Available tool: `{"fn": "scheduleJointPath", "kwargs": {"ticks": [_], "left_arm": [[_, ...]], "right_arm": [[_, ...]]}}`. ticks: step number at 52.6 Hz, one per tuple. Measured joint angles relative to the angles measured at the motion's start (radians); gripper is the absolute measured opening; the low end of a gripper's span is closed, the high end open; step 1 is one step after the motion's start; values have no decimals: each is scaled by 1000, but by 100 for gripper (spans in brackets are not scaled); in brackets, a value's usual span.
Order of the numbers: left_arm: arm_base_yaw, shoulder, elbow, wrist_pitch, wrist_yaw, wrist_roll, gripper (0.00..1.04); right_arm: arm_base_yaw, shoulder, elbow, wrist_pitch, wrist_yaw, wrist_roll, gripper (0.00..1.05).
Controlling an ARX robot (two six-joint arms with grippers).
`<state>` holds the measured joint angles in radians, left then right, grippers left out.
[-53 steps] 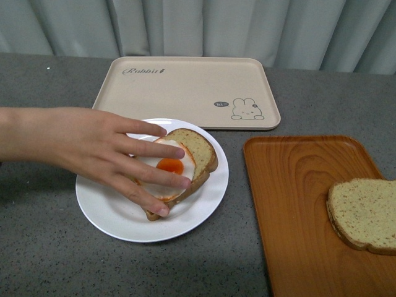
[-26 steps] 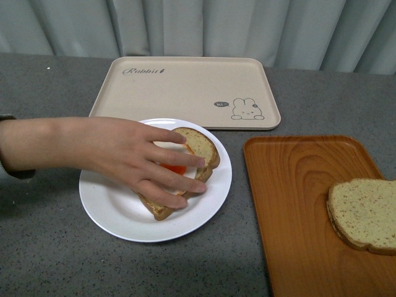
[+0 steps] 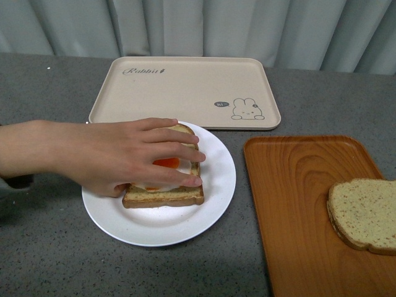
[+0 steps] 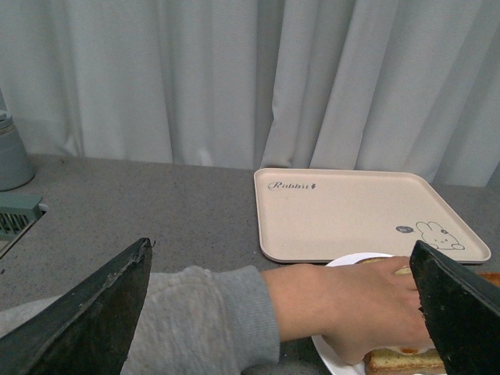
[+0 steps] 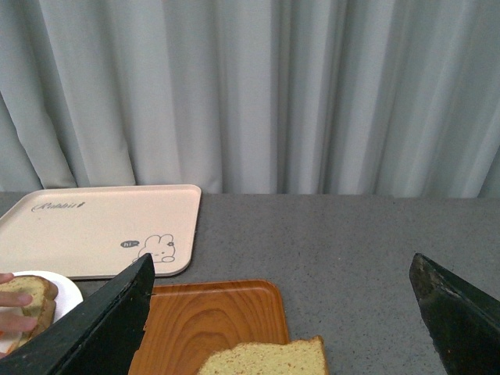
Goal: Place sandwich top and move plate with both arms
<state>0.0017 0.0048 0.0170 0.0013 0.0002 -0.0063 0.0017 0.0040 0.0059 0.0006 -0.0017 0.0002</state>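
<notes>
The right tool [image 5: 281, 258] is seen only from its own wrist camera, as two dark fingers spread wide with nothing between them. The left tool [image 4: 280, 246] is likewise spread wide and empty. Neither arm is seen in the front view.

The sandwich top [image 3: 365, 213] lies flat on the orange wooden tray [image 3: 297, 185], ahead of the right tool and between the lines of its spread fingers. It is judged to be much nearer to the right tool than to the left one, so the pickup would fall to the right arm. The slice is roughly square, so no long axis can be made out. A crust edge is turned toward the right tool.

The plate [image 3: 216, 204] rests on the grey bench [image 3: 49, 247], ahead of the left tool and across from the right one, well apart from the sandwich top. On it lies a bread slice with a fried egg [image 3: 164, 195]. A bare human hand [image 3: 136, 158] is pressed over that slice, between the left tool and the plate. Beyond the plate lies a beige rabbit tray [image 3: 185, 90], just touching its far rim or overlapped by it.

The egg is mostly hidden by the hand. The sandwich top is cut off at the frame edge in both views that show it. Its thickness is hard to judge.
</notes>
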Motion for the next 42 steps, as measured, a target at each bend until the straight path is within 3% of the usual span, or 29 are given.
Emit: {"fn": "scheduleJointPath", "kwargs": {"ticks": [42], "left_arm": [[0,0,0,0,0,0,98]], "right_arm": [[0,0,0,0,0,0,96]]}}
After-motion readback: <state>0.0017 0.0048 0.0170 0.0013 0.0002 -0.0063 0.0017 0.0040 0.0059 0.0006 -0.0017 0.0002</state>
